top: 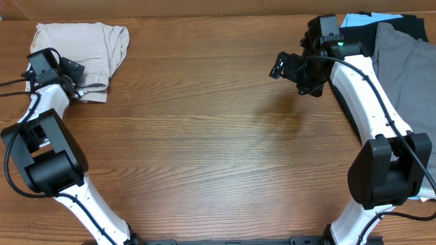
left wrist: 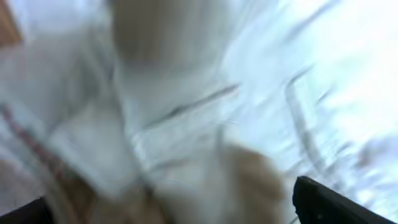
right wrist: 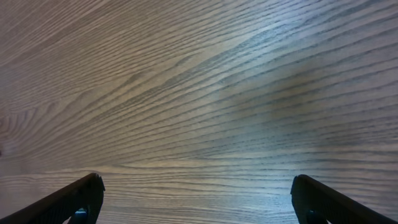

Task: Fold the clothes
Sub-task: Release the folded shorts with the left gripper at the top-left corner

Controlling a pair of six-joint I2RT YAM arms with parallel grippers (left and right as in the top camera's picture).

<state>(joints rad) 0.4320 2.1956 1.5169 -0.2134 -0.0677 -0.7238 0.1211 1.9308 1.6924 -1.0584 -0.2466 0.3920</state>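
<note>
The beige khaki shorts (top: 82, 47) lie in a folded bundle at the table's far left corner. My left gripper (top: 75, 80) sits at the bundle's lower left edge. In the left wrist view the blurred pale cloth (left wrist: 186, 124) fills the frame, right up against the camera. The two finger tips of the left gripper (left wrist: 168, 202) are spread wide at the bottom corners. My right gripper (top: 279, 68) hovers open and empty over bare wood at the right centre. Its fingers (right wrist: 196, 193) are wide apart with only table between them.
A grey garment (top: 402, 75) lies at the far right under the right arm, with a black garment (top: 409, 24) and a bit of light blue cloth (top: 354, 20) behind it. The wooden table (top: 204, 150) spans the view.
</note>
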